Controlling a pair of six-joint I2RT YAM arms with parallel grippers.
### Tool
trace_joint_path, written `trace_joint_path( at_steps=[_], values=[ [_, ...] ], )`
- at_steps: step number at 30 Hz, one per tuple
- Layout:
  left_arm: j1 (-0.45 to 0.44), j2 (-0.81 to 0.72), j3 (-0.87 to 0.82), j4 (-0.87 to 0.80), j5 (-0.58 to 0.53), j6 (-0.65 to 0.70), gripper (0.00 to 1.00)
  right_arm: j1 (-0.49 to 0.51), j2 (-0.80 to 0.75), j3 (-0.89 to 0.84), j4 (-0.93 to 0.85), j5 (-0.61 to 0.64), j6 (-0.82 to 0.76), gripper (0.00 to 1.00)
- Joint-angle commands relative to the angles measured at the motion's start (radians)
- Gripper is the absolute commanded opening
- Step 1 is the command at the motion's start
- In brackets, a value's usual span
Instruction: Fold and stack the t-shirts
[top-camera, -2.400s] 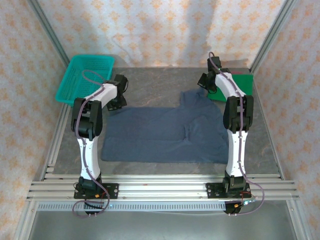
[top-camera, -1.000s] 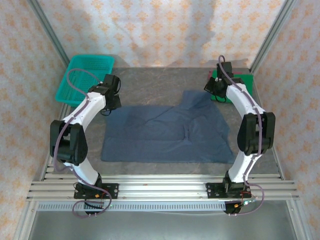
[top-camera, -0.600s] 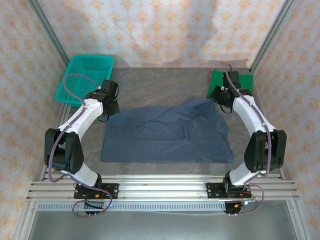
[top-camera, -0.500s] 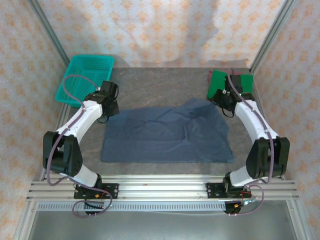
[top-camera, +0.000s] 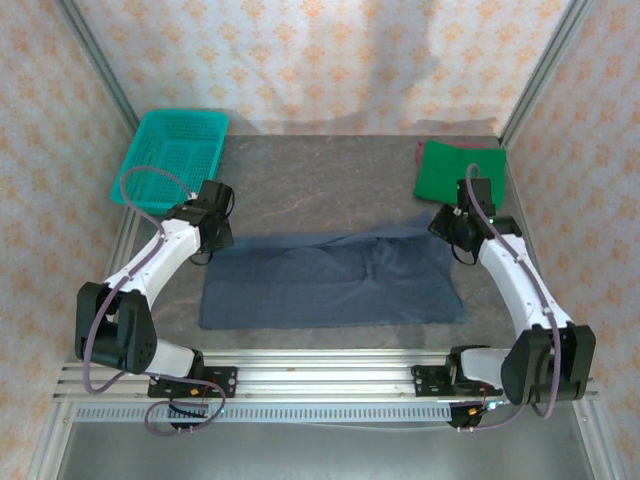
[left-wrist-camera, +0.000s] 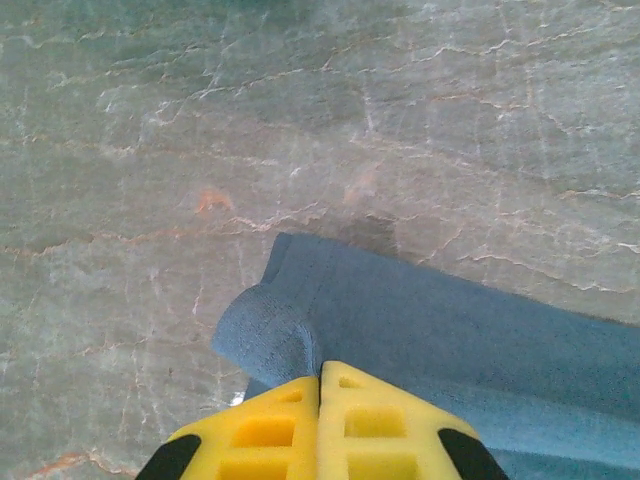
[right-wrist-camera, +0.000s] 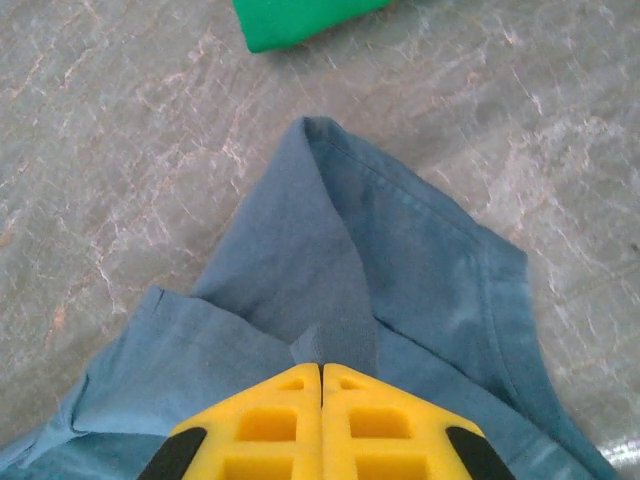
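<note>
Top external view: the blue shirt (top-camera: 330, 285) lies spread across the middle of the tabletop (top-camera: 320, 180), wider than it is deep, with its near edge flat and parallel to the near rail. Each arm reaches to one far corner of it. The left claw (top-camera: 210, 243) is closed on the far left corner, and the left wrist view shows its yellow fingers pressed together with a rolled lip of blue cloth pinched between them. The right claw (top-camera: 450, 236) is closed on the far right corner. In the right wrist view the fabric rises in a peaked ridge up to the shut fingers, so that corner is lifted off the stone rather than lying flat.

Gripping both far corners at once looks meant to carry the whole far edge evenly toward the near edge, so the shirt folds in half along its length without skewing. The fold appears partly made, since the cloth already looks doubled along the far side.

The green shirt (top-camera: 458, 172) sits folded at the far right, just beyond the right arm and apart from the blue one, likely as the base of the stack. A teal basket (top-camera: 172, 150) stands at the far left, clear of the work.
</note>
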Motion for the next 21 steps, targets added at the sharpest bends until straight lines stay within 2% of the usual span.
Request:
trace_joint_path(
  at_steps=[1,12,21],
  values=[
    [-0.003,-0.035,-0.037,-0.041,-0.061,-0.033,0.00,-0.008,-0.079,-0.064,-0.060,0.026,0.041,0.00],
    [-0.027,-0.080,-0.138,-0.074,-0.088,-0.102,0.00,-0.008,-0.191,-0.192,-0.130,0.061,0.065,0.00],
    [-0.053,-0.083,-0.248,-0.086,-0.102,-0.214,0.00,-0.011,-0.200,-0.258,-0.129,0.081,0.086,0.00]
  ],
)
